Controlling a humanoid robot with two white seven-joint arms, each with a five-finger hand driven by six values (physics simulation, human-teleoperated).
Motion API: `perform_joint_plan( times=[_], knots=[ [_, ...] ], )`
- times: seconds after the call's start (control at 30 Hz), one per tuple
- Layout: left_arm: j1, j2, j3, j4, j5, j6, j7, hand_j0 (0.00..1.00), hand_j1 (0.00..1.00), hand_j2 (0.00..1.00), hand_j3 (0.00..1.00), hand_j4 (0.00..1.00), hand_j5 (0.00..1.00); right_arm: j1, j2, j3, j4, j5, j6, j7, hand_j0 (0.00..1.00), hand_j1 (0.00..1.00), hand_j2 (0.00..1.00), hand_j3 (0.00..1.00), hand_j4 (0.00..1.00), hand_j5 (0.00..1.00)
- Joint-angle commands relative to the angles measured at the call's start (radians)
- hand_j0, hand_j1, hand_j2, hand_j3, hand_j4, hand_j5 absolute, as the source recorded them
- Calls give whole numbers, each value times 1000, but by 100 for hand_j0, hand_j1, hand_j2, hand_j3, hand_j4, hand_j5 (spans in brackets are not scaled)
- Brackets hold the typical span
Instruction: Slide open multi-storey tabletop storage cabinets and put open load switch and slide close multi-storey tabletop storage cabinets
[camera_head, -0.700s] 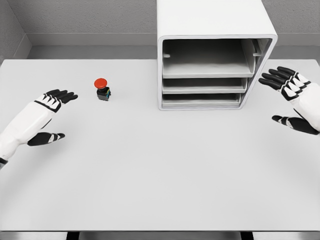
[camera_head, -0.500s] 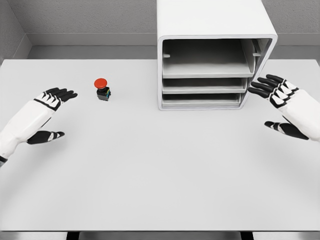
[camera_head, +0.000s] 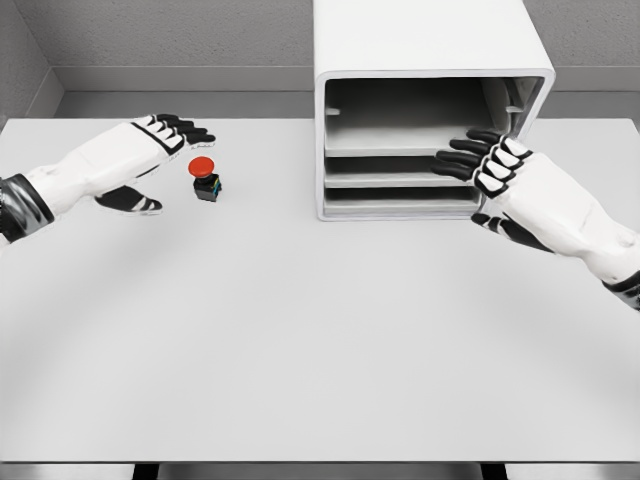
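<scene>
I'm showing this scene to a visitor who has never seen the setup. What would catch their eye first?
Probably the red-topped switch, the only colour on the white table, at the rear left with the open left hand beside it. Next, the tall white cabinet at the rear right, its shelves showing, with the open right hand reaching at its front.

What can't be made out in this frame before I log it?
- Head view: whether the right hand touches the cabinet's middle tray; its fingers cover the tray front.
- Lower tray contents: hidden in shadow and behind that hand.
- Load switch lettering: too small.
- Whether the left hand touches the switch: unclear.
</scene>
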Motion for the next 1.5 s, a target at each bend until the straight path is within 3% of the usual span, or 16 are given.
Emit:
perform_joint_plan(
  times=[0.0, 0.17, 0.4, 0.47, 0.57, 0.7, 0.83, 1.27, 1.47],
  knots=[
    [-6, -1, -37, 79, 8, 3, -13, 100, 100, 100, 100, 100, 100, -2, 5, 46, 1, -4, -1, 3, 76, 76, 76, 76, 76, 76],
    [-149, -41, -68, 241, 6, 3, -13, 100, 100, 100, 100, 100, 100, -86, 14, 117, 10, -12, -1, 3, 75, 75, 75, 75, 75, 75],
    [-294, -71, -217, 442, 6, 3, -13, 100, 100, 100, 100, 100, 100, -183, 74, 149, 122, -25, -1, 6, 72, 72, 72, 72, 72, 72],
    [-314, -71, -246, 464, 6, 3, -13, 100, 100, 100, 100, 100, 100, -201, 86, 161, 146, -25, -1, 6, 72, 72, 72, 72, 72, 72],
    [-333, -71, -286, 493, 8, 3, -13, 100, 100, 100, 100, 100, 100, -232, 117, 190, 189, -25, -1, 6, 73, 73, 73, 73, 73, 73],
    [-353, -71, -320, 536, 8, 3, -13, 100, 100, 100, 100, 100, 100, -232, 128, 192, 191, -25, -1, 6, 73, 73, 73, 73, 73, 73],
    [-359, -71, -321, 570, 6, 3, -13, 100, 100, 100, 100, 100, 100, -235, 136, 193, 203, -25, -1, 6, 73, 73, 73, 73, 73, 73],
    [-393, -119, -321, 654, -32, 3, -13, 100, 100, 100, 100, 100, 100, -305, 212, 242, 352, -35, -1, 6, 73, 73, 73, 73, 73, 73],
    [-406, -130, -321, 680, -52, 3, -13, 100, 100, 100, 100, 100, 100, -327, 217, 273, 402, -53, -1, 6, 73, 73, 73, 73, 73, 73]
  ],
)
